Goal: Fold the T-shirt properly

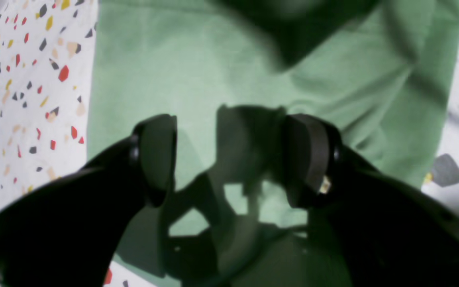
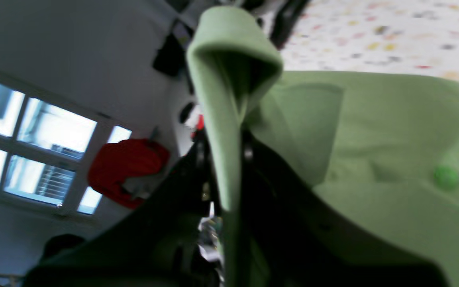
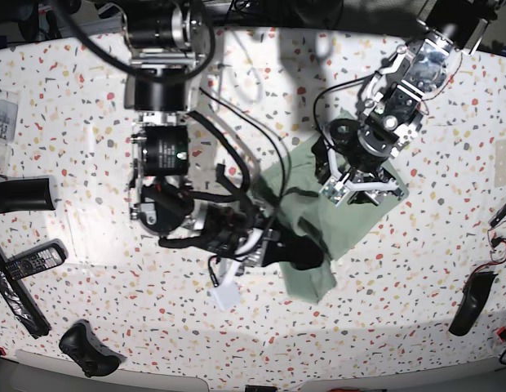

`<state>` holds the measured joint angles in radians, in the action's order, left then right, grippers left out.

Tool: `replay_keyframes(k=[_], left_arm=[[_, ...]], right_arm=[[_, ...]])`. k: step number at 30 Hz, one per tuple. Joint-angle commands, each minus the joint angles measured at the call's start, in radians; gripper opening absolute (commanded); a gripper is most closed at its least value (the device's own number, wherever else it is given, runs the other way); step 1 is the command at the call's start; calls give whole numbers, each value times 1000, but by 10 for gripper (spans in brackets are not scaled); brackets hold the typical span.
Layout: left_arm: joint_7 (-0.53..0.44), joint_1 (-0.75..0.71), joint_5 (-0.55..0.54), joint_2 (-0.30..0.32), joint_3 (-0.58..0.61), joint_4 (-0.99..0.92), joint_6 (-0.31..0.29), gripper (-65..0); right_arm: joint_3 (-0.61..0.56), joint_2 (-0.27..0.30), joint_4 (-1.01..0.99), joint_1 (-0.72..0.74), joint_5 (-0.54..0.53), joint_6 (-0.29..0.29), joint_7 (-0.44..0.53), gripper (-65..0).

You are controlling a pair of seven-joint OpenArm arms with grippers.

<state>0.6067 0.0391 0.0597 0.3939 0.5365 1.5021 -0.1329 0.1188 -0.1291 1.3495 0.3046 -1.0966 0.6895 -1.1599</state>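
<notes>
The T-shirt (image 3: 351,224) is a pale sage-green bundle, partly folded, lying on the speckled table (image 3: 416,269) between the two arms. My left gripper (image 1: 233,159) hovers open just above its flat cloth (image 1: 197,67), with nothing between the black fingers (image 1: 155,153). In the base view the left gripper (image 3: 355,186) stands over the shirt's far right part. My right gripper (image 2: 223,159) is shut on a raised fold of the T-shirt (image 2: 229,79), and a green spot of glare shows over the cloth beyond. The right gripper (image 3: 306,253) sits at the shirt's near left edge.
Remote controls (image 3: 28,261), a black cylinder (image 3: 24,194) and a game controller (image 3: 90,349) lie at the left. A small white square (image 3: 226,296) sits near the right arm. A black object (image 3: 469,302) and cables lie at the right edge.
</notes>
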Motion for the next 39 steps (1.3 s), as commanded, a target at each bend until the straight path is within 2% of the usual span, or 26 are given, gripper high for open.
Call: replay_keyframes(k=[1,6,12,25,32,33,37,39], left_arm=[[27,6,6,6,1,-5,-10,-254],[24,11,6,6,1,-60,-10,-254],[25,26,19,5,1,-64,-10,-254],[103,129,18,8,1,-64,-9,-254],[104,136,18,9,1,-63,-9,-254],[101,136,17,8,1,-63,-4,-254],[47,138,18,14,0,-63,130,-254],[50,146,17,23,0,-63,142,-254]], right_arm=[[-2,-21,19,30,-33,9,20,-650],[-28,-28,19,27,-32,9,20,-650],[-55,-28,19,25,47,9,20,-650],[-54,-28,19,25,46,9,21,-650],[-54,-28,19,28,44,9,22,-650],[-54,-28,19,28,37,9,26,-650],[-54,-28,19,28,-31,9,29,-650],[-54,-28,19,28,-47,9,29,-650]])
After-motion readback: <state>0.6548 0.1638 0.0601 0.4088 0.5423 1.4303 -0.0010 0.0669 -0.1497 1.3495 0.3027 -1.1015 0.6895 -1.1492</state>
